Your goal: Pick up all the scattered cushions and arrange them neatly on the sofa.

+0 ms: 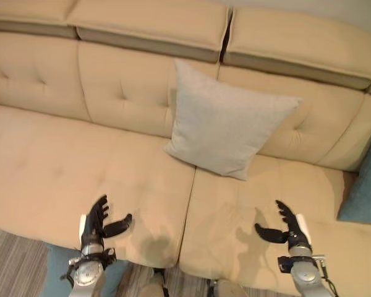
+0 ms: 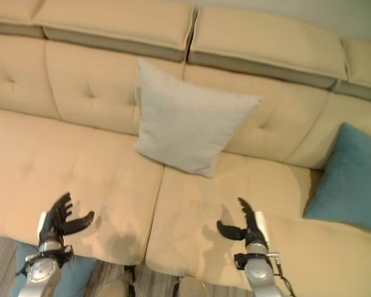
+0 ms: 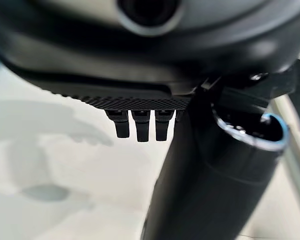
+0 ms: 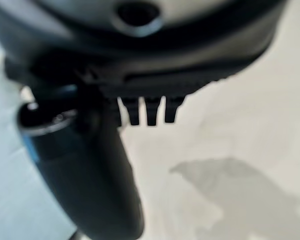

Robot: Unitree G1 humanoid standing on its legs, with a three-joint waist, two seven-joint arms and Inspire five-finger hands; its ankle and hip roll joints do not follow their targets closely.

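Note:
A light grey cushion (image 1: 226, 120) leans upright against the backrest of the beige sofa (image 1: 62, 167), near its middle. At the sofa's right end a teal cushion (image 2: 349, 179) stands against the backrest. Another teal cushion (image 1: 55, 272) lies on the floor below the seat's front edge, partly hidden behind my left arm. My left hand (image 1: 99, 223) hovers open over the front of the left seat and holds nothing. Over the right seat my right hand (image 1: 287, 229) is open and empty too; both are well short of the grey cushion.
The left seat and left backrest (image 1: 43, 80) of the sofa are bare. Striped grey flooring (image 1: 12, 266) shows at the lower left, in front of the sofa.

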